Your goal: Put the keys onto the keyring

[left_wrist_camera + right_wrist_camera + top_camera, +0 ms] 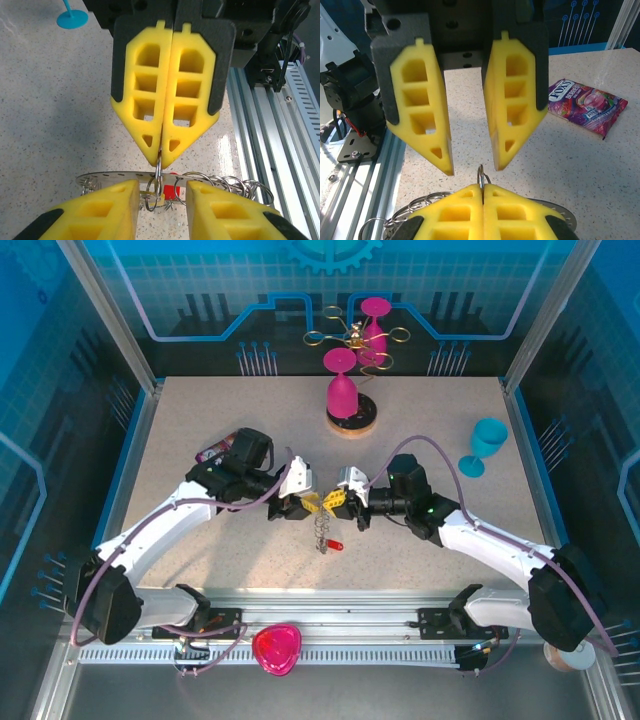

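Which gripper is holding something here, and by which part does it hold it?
The right gripper pinches the keyring by one small wire loop on its edge. The left gripper stands open, holding nothing.

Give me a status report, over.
Right tool shut on a keyring loop. Left tool open, tips facing it. Red key beside the ring.

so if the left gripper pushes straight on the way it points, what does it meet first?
Probably the wire loop on the edge of the keyring, upright in line with the open gap of the left gripper. Just behind it is the right gripper, shut on that loop. Depth is unclear.
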### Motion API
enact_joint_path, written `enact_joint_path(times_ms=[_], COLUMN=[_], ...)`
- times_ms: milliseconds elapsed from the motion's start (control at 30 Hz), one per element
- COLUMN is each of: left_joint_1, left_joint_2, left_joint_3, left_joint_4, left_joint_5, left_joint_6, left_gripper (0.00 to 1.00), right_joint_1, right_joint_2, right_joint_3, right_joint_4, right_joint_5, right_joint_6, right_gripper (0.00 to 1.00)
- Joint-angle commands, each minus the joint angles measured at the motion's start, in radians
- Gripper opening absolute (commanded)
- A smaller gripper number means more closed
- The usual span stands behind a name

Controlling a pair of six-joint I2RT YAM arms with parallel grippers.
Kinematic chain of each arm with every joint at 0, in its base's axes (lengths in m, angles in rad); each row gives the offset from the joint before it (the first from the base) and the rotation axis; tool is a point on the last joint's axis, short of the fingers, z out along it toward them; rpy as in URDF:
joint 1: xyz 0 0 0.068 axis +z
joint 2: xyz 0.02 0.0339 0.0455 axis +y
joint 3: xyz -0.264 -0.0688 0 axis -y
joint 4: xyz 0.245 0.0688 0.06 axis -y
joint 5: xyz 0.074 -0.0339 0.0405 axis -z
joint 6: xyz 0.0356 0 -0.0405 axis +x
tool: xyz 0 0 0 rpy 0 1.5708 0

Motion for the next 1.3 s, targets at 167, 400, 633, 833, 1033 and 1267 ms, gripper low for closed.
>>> enact_joint_path(times_ms=[167,400,633,833,1033,1267], left_joint_1=[0.008,0.007,0.006,0.002,0.002,-0.056], left_joint_2=[0.025,0.032,0.048,0.047,0.029,-0.036], left_joint_3=[0.024,0.030,0.041,0.044,0.046,-0.019], left_joint_4=[0.004,-0.003,-0.005,0.014,0.031,0.140], left_joint_5=[0.054,0.070,0.067,0.076,0.104,-0.055], left_joint_6=[0.015,0.009,0.010,0.001,-0.062,-0.432], left_gripper=[0.22,0.16,0.13,0.07,0.00,0.00], right_joint_1=[0.000,0.004,0.009,0.013,0.012,-0.016], right_joint_2=[0.010,0.016,0.020,0.031,0.030,-0.004], right_joint_3=[0.044,0.050,0.056,0.065,0.067,0.067], right_joint_4=[0.005,0.001,0.001,-0.002,-0.024,-0.079], right_joint_5=[-0.029,-0.035,-0.039,-0.046,-0.010,0.037], right_joint_6=[-0.021,-0.026,-0.027,-0.028,-0.029,-0.002], right_gripper=[0.00,0.00,0.00,0.00,0.00,0.20])
